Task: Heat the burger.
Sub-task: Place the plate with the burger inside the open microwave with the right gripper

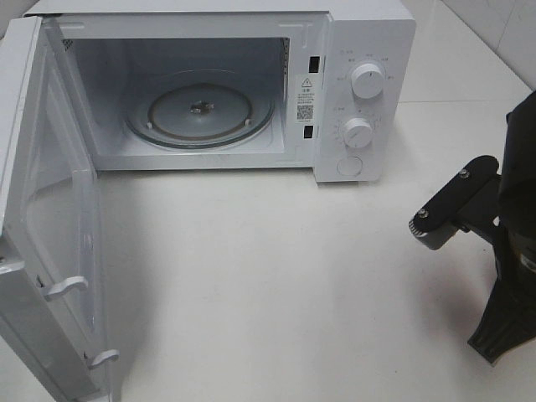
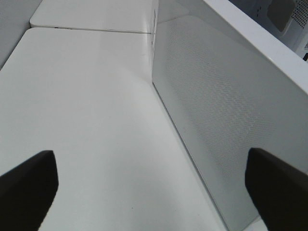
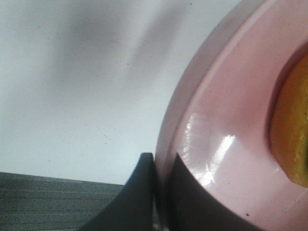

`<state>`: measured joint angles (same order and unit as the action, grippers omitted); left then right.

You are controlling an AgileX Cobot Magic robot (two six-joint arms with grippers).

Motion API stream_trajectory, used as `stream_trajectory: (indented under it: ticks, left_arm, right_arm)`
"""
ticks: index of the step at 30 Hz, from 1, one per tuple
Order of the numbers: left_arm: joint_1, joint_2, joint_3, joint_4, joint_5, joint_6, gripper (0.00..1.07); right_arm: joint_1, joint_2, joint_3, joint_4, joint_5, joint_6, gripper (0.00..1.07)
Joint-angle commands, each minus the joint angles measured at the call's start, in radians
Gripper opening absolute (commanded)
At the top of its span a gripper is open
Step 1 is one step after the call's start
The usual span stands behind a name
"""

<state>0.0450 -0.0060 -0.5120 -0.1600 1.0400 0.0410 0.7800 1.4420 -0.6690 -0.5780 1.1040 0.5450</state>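
Only the orange-brown edge of the burger (image 3: 294, 130) shows, in the right wrist view, where it rests on a round pink plate (image 3: 226, 110). My right gripper (image 3: 161, 161) is shut on the plate's rim, one finger outside and one inside. In the exterior high view the right arm (image 1: 511, 234) stands at the right edge, with a sliver of the plate behind it and the burger out of that view. My left gripper (image 2: 149, 163) is open with nothing between its fingers, beside the outer face of the microwave door (image 2: 226, 110). The left arm does not show in the exterior high view.
The white microwave (image 1: 368, 33) stands at the back with its door (image 1: 50, 209) swung fully open to the left. Its glass turntable (image 1: 199, 113) carries nothing. Two knobs (image 1: 367, 80) sit on its right panel. White tabletop (image 1: 276, 276) stretches in front.
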Motion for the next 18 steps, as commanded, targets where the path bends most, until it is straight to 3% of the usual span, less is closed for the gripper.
stream_trajectory:
  ticks: [1, 8, 18]
  left_arm:
    - [0.004, -0.020, 0.001, -0.003, -0.009, 0.002, 0.98]
    - [0.004, -0.020, 0.001, -0.003, -0.009, 0.002, 0.98]
    - [0.004, -0.020, 0.001, -0.003, -0.009, 0.002, 0.98]
  right_arm:
    - [0.057, -0.018, 0.001, -0.056, 0.062, 0.011, 0.00]
    - [0.197, -0.018, 0.001, -0.056, 0.076, 0.000, 0.00]
    - [0.323, -0.018, 0.001, -0.057, 0.065, -0.052, 0.00]
